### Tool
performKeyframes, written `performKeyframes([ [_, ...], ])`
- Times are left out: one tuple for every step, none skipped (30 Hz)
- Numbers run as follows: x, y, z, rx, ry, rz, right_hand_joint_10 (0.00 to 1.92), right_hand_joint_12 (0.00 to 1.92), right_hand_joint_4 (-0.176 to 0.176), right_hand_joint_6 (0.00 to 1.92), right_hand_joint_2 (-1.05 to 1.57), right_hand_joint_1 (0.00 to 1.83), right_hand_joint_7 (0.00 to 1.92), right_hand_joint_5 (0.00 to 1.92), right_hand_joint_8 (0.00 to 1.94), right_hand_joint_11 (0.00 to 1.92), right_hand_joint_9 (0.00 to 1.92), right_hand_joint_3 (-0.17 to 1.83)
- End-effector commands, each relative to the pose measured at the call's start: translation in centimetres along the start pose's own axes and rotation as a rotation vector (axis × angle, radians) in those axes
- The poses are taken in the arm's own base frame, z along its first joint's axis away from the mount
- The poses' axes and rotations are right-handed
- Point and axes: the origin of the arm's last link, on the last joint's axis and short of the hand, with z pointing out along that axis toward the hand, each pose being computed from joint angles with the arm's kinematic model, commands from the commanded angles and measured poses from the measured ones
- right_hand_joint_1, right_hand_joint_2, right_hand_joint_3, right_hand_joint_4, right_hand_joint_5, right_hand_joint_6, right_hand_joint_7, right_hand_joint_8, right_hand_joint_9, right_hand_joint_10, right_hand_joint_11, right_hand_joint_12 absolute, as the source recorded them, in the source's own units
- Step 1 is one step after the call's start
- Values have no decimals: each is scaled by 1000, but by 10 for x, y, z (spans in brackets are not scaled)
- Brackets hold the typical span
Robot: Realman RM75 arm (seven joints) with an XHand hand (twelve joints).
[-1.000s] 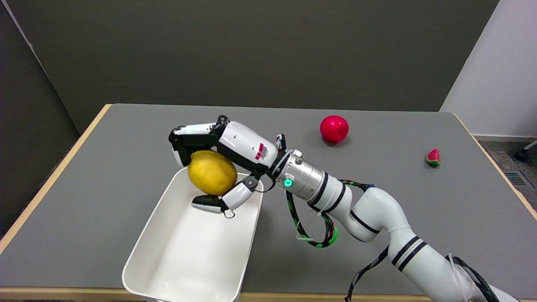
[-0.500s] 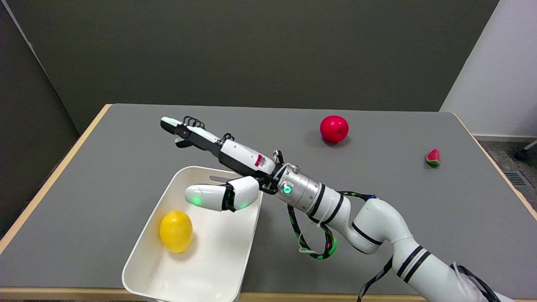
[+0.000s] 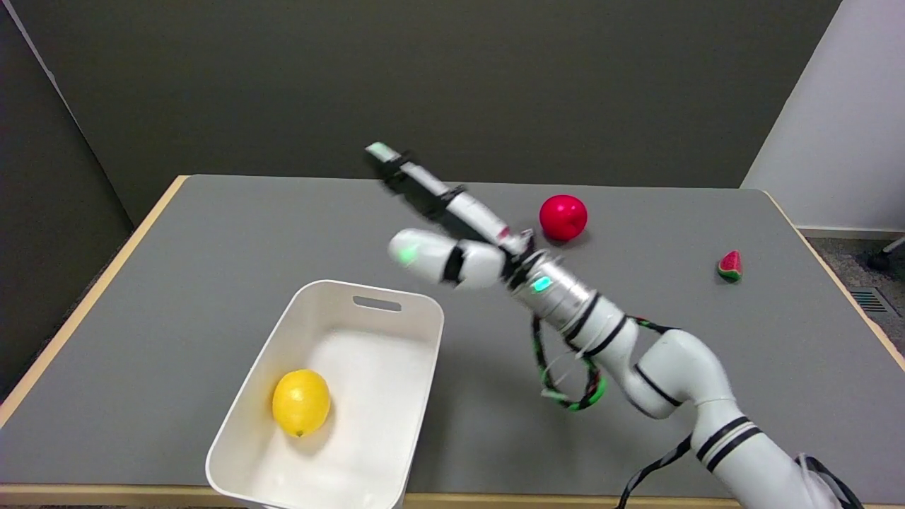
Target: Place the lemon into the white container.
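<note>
The yellow lemon (image 3: 301, 402) lies on the floor of the white container (image 3: 417, 387), toward its left wall, with nothing touching it. My right hand (image 3: 442, 223) hangs in the air above the table, up and to the right of the container. It is blurred by motion, its fingers stretched out and apart, and it holds nothing.
A red ball-shaped fruit (image 3: 563, 217) sits at the back of the grey table (image 3: 177, 283), close behind my right forearm. A small watermelon slice (image 3: 730, 266) lies near the right edge. The container stands at the table's front edge.
The hand let go of the lemon, which dropped into the container and settled by its left wall. The open hand then rose and swung right, away from the container.
</note>
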Motion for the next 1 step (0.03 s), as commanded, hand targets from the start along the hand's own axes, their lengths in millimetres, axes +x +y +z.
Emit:
performKeyframes([
  [142, 41, -138, -76, 549, 444, -1, 14, -11, -1, 741, 328, -1, -1, -1, -1, -1, 834],
])
